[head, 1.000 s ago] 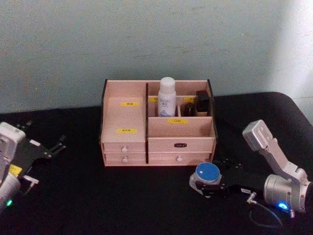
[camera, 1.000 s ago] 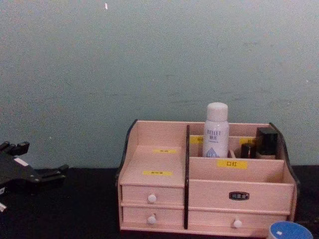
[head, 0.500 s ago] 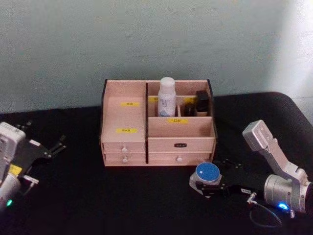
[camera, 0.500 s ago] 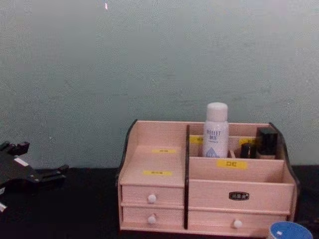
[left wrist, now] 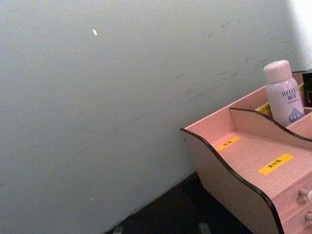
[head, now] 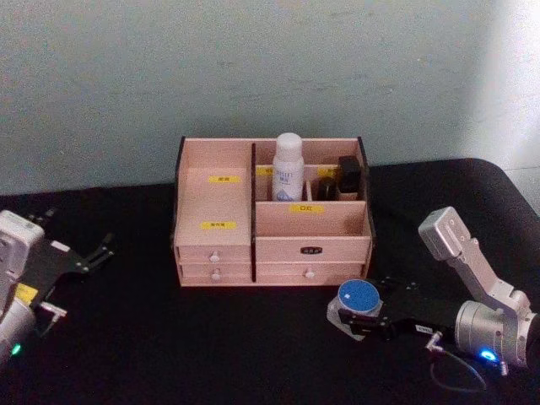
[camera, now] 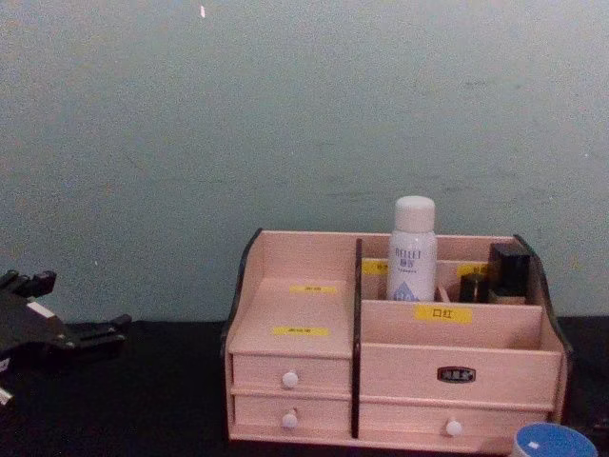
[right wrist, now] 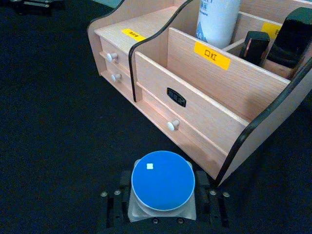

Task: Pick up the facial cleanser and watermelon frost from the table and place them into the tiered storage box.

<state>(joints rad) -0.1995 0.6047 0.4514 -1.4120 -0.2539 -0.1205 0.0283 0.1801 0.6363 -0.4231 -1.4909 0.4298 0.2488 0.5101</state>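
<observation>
A small pale round jar (right wrist: 163,181) (head: 358,297) (camera: 552,442), topped with a flat blue lid, shows against the black table (head: 211,337), just near of the right near corner of the tiered storage box (head: 312,246) (right wrist: 204,105) (camera: 314,314). The right gripper (right wrist: 165,210) (head: 364,322) grips it, with a black finger pressed against each side of the jar's body. I cannot tell whether the jar rests on the table or hangs just above it.

The box is a pale pink-beige wooden organiser with dark side edges, yellow labels and white-knobbed drawers. In its far middle compartment a white capped plastic bottle (head: 288,169) (camera: 412,249) (right wrist: 217,19) (left wrist: 285,92) with blue print stands upright. Two dark small containers (head: 348,175) (camera: 509,271) stand in the compartments to the right of it.

The left gripper (head: 78,228) (camera: 84,303) hangs well apart at the table's left edge, with its fingers spread wide and nothing between them.
</observation>
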